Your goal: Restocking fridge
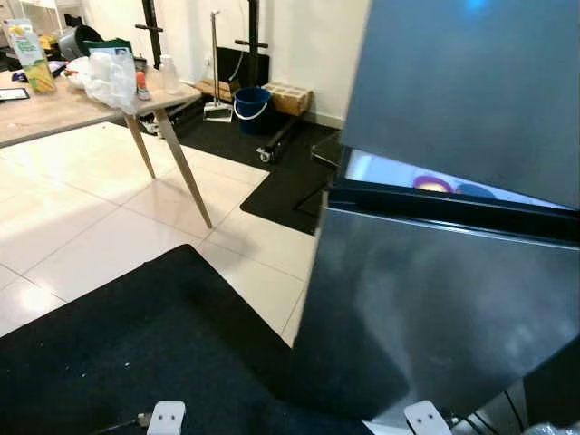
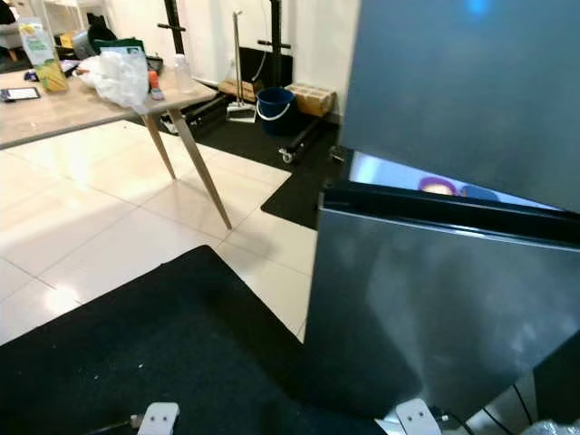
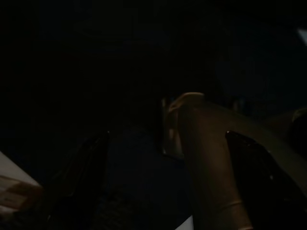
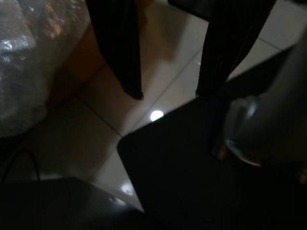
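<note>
**Robot stands before the fridge, both arms down**

The grey fridge point(image 1: 453, 299) is close at the robot's right side, and a lit slit between its upper and lower doors shows something purple inside. Well apart, on the left, a wooden table point(image 1: 54, 113) carries a juice carton point(image 1: 27, 54) and a white plastic bag point(image 1: 111, 77). The right gripper point(image 4: 169, 93) hangs over the tiles and black mat point(image 1: 136, 344), fingers spread with nothing between. The left gripper point(image 3: 168, 182) is in the dark; I cannot tell its state.

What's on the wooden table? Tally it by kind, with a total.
Juice carton: 1
White plastic bag: 1
Clear bottle: 1
Small red-marked container: 1
Dark tablet: 1
Total: 5 made out; the clutter behind them is unclear.
</note>
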You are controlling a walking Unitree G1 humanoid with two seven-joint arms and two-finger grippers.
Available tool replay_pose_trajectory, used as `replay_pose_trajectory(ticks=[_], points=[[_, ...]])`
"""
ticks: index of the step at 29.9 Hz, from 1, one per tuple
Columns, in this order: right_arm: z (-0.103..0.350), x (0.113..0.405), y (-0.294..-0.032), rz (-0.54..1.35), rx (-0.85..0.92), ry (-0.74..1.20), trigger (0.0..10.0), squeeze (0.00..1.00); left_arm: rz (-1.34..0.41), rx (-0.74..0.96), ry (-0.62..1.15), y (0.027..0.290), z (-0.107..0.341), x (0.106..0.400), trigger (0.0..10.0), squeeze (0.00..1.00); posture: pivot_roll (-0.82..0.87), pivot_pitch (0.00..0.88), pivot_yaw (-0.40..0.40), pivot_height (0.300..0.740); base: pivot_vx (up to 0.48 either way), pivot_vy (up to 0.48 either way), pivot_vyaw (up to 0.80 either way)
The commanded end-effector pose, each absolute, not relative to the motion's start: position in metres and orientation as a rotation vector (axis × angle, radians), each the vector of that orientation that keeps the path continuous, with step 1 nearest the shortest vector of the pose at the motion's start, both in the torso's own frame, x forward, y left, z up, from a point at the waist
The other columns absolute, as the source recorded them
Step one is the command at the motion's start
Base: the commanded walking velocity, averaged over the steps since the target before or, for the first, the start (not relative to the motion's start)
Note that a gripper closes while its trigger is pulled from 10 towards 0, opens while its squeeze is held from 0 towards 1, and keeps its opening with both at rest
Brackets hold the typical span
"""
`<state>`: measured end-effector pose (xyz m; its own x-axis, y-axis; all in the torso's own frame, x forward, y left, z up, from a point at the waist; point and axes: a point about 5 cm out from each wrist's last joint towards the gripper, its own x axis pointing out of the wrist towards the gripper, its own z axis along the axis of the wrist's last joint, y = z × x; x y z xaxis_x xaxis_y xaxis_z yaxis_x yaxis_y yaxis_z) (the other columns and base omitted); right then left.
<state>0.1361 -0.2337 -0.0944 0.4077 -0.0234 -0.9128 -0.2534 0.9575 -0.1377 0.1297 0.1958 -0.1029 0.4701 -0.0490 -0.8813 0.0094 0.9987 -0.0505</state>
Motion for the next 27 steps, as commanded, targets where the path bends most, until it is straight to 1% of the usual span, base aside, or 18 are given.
replay_pose_trajectory(ticks=[1,12,17,27], points=[[-0.094,0.131,-0.241,0.124,-0.276,1.162,10.0,0.0,-0.052,-0.036,1.112,0.193,-0.106,0.123,10.0,0.0,0.05,0.0,-0.055,0.74,0.311,0.0,0.0],[-0.094,0.132,-0.243,0.119,-0.279,1.162,10.0,0.0,-0.052,-0.034,1.107,0.193,-0.105,0.125,10.0,0.0,0.05,0.0,-0.055,0.74,0.303,0.0,0.0],[-0.093,0.131,-0.245,0.101,-0.27,1.161,10.0,0.0,-0.051,-0.041,1.097,0.192,-0.104,0.127,10.0,0.0,0.05,0.0,-0.056,0.74,0.0,0.0,0.0],[-0.095,0.118,-0.253,0.061,-0.257,1.19,10.0,0.0,-0.065,-0.045,1.108,0.189,-0.106,0.124,10.0,0.0,0.04,0.0,-0.058,0.74,0.0,0.0,0.0]])
